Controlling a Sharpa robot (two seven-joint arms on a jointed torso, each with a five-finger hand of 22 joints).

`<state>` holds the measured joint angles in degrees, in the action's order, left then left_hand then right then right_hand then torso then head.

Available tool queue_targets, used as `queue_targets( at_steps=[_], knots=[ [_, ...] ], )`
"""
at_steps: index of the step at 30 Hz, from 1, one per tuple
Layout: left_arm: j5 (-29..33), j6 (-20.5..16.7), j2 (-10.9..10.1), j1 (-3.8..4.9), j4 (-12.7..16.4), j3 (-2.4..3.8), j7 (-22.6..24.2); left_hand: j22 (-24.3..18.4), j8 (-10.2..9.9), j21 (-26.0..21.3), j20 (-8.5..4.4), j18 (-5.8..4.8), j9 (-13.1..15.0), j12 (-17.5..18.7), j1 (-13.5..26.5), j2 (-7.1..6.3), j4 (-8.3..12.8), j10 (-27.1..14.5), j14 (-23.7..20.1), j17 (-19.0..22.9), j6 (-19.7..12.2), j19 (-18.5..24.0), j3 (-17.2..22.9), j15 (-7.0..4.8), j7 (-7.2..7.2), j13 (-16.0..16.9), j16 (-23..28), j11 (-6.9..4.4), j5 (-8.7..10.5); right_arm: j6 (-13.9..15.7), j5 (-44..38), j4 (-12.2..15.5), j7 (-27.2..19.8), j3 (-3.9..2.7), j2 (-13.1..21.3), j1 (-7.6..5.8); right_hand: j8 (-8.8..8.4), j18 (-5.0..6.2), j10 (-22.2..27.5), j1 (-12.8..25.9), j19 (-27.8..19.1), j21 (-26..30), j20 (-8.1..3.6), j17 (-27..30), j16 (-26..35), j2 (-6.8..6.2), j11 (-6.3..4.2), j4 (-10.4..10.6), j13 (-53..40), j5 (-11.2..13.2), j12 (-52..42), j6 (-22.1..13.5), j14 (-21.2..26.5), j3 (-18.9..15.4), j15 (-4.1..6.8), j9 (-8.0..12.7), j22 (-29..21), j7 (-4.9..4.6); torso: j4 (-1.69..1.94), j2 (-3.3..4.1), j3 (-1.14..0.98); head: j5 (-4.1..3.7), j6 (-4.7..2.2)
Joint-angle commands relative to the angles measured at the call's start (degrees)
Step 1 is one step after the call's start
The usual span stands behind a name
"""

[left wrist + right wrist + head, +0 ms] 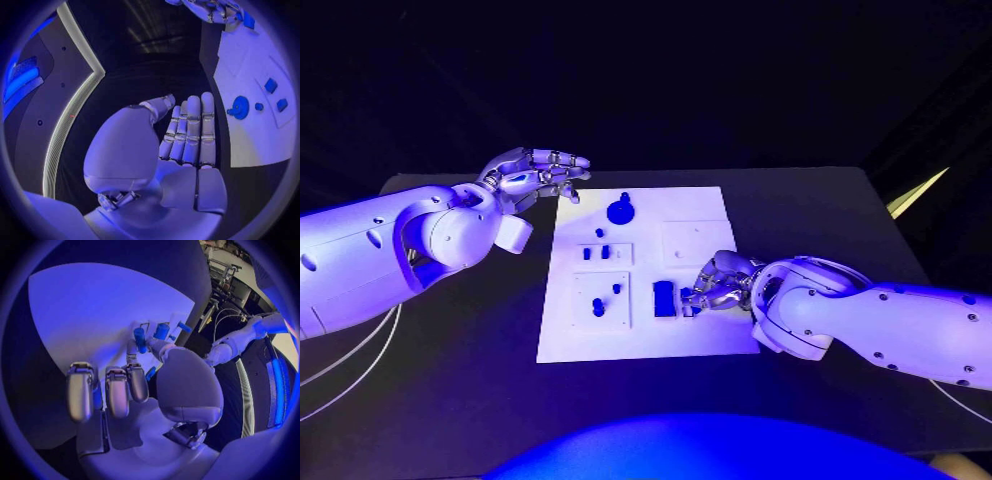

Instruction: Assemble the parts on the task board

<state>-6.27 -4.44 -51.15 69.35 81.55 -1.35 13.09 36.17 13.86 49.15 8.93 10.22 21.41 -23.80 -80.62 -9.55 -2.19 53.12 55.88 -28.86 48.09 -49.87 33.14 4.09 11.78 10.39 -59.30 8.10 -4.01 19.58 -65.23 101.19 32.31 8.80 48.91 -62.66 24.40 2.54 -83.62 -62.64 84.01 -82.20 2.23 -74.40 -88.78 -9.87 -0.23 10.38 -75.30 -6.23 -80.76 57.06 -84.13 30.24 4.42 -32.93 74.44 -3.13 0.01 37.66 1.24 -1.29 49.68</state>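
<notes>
head view: left hand (538, 175) off board (708, 340)

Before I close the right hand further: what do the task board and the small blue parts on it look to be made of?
The task board looks like a rigid white plate, matte, probably plastic: flat, with shallow square recesses and no glare. The blue parts look like moulded or printed plastic, uniform in colour with a slight sheen. Under this coloured light I cannot tell more. The right hand hovers over the parts near the board's front edge.
</notes>
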Motion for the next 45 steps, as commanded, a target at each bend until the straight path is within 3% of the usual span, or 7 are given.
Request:
queue_targets(
  at_steps=[1,17,32,45],
  knots=[
    [0.0,0.2,0.0,0.03,0.1,0.04,0.0,0.4,1.2,0.3,0.15,0.28,-0.3,-0.9,-0.3,0.12,0.8,-1.0,-0.4,0.7,-0.5,-0.6,1.2,-0.13,0.43,-0.6,1.0,0.27,-1.33,-0.2,-0.1,0.2,-0.1,0.04,-0.1,0.14,2.1,-1.26,-2.3,1.9,4.7,-0.9,-0.81,-14.4,-0.7,0.38,-1.05,0.2,-9.0,-1.6,-0.1,1.5,-5.6,1.3,0.37,-1.2,13.9,0.26,-0.03,-0.01,0.02,0.06,0.02],
    [0.0,0.5,0.0,0.03,0.1,0.04,-0.3,0.6,1.2,0.4,0.17,0.27,-0.3,-0.9,-0.1,0.11,0.8,-1.0,-0.4,0.7,-0.5,-0.5,1.3,-0.1,0.44,-0.6,1.0,0.29,-1.29,-0.4,2.5,0.5,-0.7,0.05,0.0,0.19,2.39,-1.29,-2.5,5.9,4.8,-1.0,-0.9,-14.5,-0.7,1.0,-0.99,2.2,-9.2,-1.5,-0.3,1.7,-5.6,0.4,0.37,-1.3,13.9,0.16,-0.05,-0.03,0.02,0.2,0.2],
    [-0.1,0.5,0.1,0.03,0.0,0.03,-0.4,0.6,1.2,0.4,0.17,0.27,-0.3,-0.9,-0.1,0.11,0.8,-1.0,-0.4,0.7,-0.5,-0.5,1.3,-0.1,0.44,-0.6,1.0,0.29,-1.29,-0.2,2.2,0.4,-1.2,0.05,0.2,0.19,2.56,-1.28,-2.5,8.4,4.8,-1.0,-0.91,-14.5,-0.7,-0.49,-1.01,3.1,-9.2,-1.5,-0.2,1.7,-5.6,-1.0,0.39,-1.4,13.9,0.22,-0.02,-0.05,0.02,0.13,0.29],
    [-0.2,0.5,0.1,0.03,-0.1,0.03,-0.4,0.7,1.2,0.6,0.19,0.27,-0.4,-0.9,-0.1,0.12,0.8,-1.1,-0.4,0.7,-0.5,-0.3,1.4,-0.08,0.46,-0.7,1.0,0.31,-1.29,-2.5,1.7,0.3,-1.8,0.05,0.8,0.19,2.7,-1.26,-2.5,4.5,4.7,-0.9,-0.99,-14.5,-0.7,-2.07,-1.15,-0.6,-9.3,-1.6,-0.1,1.4,-5.6,-0.4,0.5,-1.5,13.9,0.36,0.02,-0.07,0.03,0.14,0.32]
  ],
)
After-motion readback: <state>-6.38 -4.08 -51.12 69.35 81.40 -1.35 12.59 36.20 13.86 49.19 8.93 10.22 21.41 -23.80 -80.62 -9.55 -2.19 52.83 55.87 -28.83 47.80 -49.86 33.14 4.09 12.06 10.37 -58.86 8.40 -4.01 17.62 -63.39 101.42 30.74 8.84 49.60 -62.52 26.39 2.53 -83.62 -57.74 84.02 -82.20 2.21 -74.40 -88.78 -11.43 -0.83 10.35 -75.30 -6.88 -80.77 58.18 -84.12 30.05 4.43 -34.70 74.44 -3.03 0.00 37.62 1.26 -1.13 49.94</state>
